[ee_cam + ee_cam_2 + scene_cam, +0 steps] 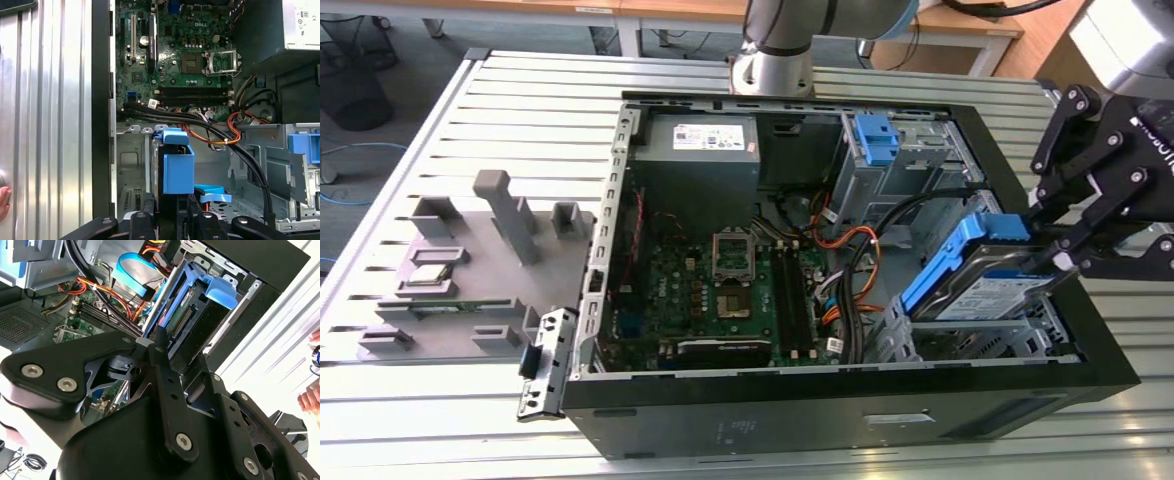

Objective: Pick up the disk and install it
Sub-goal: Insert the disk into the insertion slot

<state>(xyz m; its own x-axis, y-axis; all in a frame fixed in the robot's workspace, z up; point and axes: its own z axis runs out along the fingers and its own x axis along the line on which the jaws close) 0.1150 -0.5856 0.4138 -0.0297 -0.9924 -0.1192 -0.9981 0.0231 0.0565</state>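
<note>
The disk [991,288] is a silver hard drive with a white-and-blue label and blue bracket rails. It stands tilted over the metal drive cage [987,338] at the exterior view's right end of the open computer case [854,410]. My gripper [1055,262] is shut on its upper end, coming in from outside the case. In the second wrist view the disk [186,300] is edge-on past the black fingers [159,347], its green circuit board showing. In the first wrist view its blue bracket [177,167] rises between the fingers [149,202].
Inside the case lie the motherboard [720,290], a grey power-supply box [707,140], orange and black cables [851,245] and a bare blue bracket [874,135] in the far bay. A grey fixture [467,260] sits on the slatted table. A person's hand [310,400] is near the case.
</note>
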